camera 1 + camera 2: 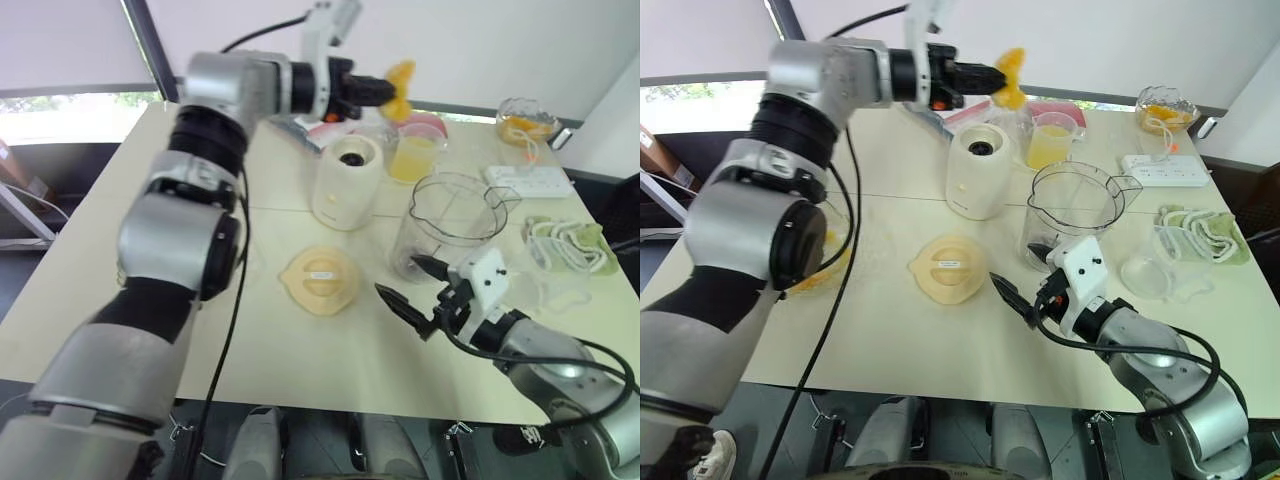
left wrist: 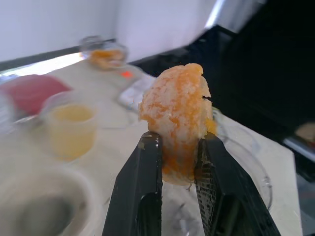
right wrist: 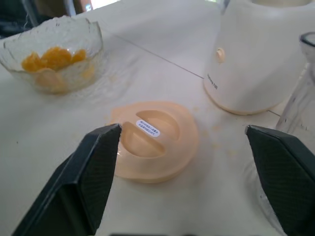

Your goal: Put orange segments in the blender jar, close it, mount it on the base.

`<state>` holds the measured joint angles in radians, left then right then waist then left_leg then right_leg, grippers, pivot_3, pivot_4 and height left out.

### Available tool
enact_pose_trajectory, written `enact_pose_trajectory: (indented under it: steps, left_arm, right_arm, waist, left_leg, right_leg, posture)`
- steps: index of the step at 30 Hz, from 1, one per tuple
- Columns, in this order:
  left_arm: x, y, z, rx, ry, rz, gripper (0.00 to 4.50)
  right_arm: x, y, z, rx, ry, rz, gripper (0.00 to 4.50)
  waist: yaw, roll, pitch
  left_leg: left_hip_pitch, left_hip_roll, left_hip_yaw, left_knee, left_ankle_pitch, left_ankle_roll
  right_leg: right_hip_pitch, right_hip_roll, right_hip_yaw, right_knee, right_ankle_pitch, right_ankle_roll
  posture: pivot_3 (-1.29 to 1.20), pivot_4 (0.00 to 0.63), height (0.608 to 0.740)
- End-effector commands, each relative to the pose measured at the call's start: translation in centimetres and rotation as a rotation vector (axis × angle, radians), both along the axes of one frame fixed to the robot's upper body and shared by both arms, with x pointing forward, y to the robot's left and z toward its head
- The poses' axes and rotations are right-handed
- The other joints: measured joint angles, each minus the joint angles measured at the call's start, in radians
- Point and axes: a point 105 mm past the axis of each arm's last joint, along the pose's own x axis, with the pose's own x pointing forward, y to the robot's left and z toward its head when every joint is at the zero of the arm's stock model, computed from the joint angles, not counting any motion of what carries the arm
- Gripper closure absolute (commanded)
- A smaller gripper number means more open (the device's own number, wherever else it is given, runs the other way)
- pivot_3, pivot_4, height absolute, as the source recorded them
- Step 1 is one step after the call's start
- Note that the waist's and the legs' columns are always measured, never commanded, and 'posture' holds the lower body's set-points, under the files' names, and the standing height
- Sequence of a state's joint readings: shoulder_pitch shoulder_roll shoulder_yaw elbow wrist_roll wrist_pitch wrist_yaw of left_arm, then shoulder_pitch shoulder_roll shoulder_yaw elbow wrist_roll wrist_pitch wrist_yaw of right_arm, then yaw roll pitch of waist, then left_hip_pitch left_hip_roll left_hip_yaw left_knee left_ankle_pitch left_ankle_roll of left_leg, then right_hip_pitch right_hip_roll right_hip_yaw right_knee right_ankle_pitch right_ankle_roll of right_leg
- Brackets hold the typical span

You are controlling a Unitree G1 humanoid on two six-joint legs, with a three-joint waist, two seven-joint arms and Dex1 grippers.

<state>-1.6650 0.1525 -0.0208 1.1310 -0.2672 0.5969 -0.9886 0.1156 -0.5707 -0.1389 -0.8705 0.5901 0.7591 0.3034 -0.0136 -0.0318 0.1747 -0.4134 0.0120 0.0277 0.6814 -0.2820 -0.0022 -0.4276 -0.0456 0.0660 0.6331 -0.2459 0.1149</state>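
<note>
Left gripper [image 1: 392, 92]: seen in the left eye view raised above the table, pointing toward the right; its two black fingers are clamped on an orange segment [image 1: 402, 88], which is held in the air above and beyond the base.
Right gripper [image 1: 412, 284]: held low over the table [image 1: 280, 360] near the front edge, jaws spread wide with nothing between them, just in front of the blender jar.
Blender jar [image 1: 450, 228]: stood upright on the table, uncovered, right of the base and apart from it.
Base [image 1: 346, 182]: placed upright on the table, dark socket facing up.
Lid [image 1: 320, 280]: a cream lid is laid flat on the table in front of the base.
Right eye view: a cup of yellow juice [image 1: 1048, 140] is seen behind the base, and a glass bowl [image 1: 1166, 108] with orange pieces at the far right corner.
Left wrist view: the segment is shown pinched between both fingers [image 2: 140, 196], its upper part standing clear above the tips.
Right wrist view: the lid is framed between the parted fingers [image 3: 83, 182]; a glass dish of orange segments [image 3: 51, 61] is seen beyond it, and the base to the other side.
</note>
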Motion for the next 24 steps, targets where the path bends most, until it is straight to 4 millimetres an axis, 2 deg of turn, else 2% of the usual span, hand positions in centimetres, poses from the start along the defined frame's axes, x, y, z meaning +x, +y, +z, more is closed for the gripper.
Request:
enact_pose_trajectory:
  steps: [1, 4, 8, 14, 19, 22, 24]
  left_arm:
    - [-1.4, -2.4, 1.6, -0.001, -0.105, -0.094, 3.60]
    - [-2.0, -4.0, 1.0, 0.014, -0.118, -0.141, 3.60]
    - [-2.7, -6.5, -2.0, 0.101, -0.145, -0.183, 3.60]
    - [-3.4, -8.3, -4.7, 0.190, -0.165, -0.223, 3.60]
    - [-3.1, -8.6, -7.3, 0.283, -0.189, -0.199, 3.60]
    - [-3.2, -8.6, -8.2, 0.313, -0.190, -0.208, 2.67]
    - [-3.2, -8.6, -8.6, 0.318, -0.190, -0.212, 1.65]
  right_arm:
    - [-1.0, -0.6, 1.2, -0.009, -0.066, -0.071, 0.27]
    - [-1.6, -0.8, 1.1, -0.008, -0.062, -0.107, 0.27]
    - [-2.4, -1.2, 1.0, 0.000, -0.063, -0.166, 0.27]
    - [-2.9, -1.7, 0.6, 0.011, -0.061, -0.212, 0.27]
    - [-3.2, -1.7, 0.3, 0.018, -0.055, -0.228, 0.27]
    - [-3.4, -1.6, 0.2, 0.019, -0.054, -0.231, 0.27]
    - [-3.5, -1.6, 0.1, 0.018, -0.051, -0.237, 0.27]
  waist:
    - [0.000, 0.000, 0.000]
    - [0.001, 0.000, 0.000]
    - [0.005, 0.000, 0.000]
    - [0.002, 0.000, 0.000]
    - [0.003, 0.000, 0.000]
    - [0.003, 0.000, 0.000]
    - [0.003, 0.000, 0.000]
  left_leg:
    - [0.000, 0.000, 0.000, 0.000, 0.000, 0.000]
    - [0.000, 0.000, 0.000, 0.000, 0.000, 0.001]
    - [0.000, 0.000, -0.001, 0.000, -0.001, 0.001]
    - [0.000, 0.000, -0.001, 0.001, -0.001, 0.001]
    - [0.000, 0.000, -0.001, 0.001, -0.001, 0.001]
    - [0.000, 0.000, -0.001, 0.001, -0.001, 0.001]
    - [0.000, 0.000, -0.001, 0.001, -0.001, 0.001]
  right_leg:
    - [0.000, 0.000, 0.000, 0.000, 0.000, 0.000]
    - [0.000, 0.001, 0.000, 0.000, 0.000, 0.000]
    - [0.000, 0.001, 0.000, 0.000, 0.000, 0.000]
    - [0.001, 0.000, 0.001, -0.002, -0.001, -0.001]
    - [0.001, 0.001, 0.001, -0.001, -0.001, -0.002]
    - [0.001, 0.001, 0.001, -0.001, -0.001, -0.002]
    - [0.001, 0.001, 0.001, -0.001, -0.001, -0.002]
  posture:
    - [0.00, 0.150, 0.740]
    - [0.00, 0.150, 0.740]
    - [0.00, 0.150, 0.740]
    - [0.00, 0.150, 0.740]
    - [0.00, 0.150, 0.740]
    - [0.00, 0.150, 0.740]
    - [0.00, 0.150, 0.740]
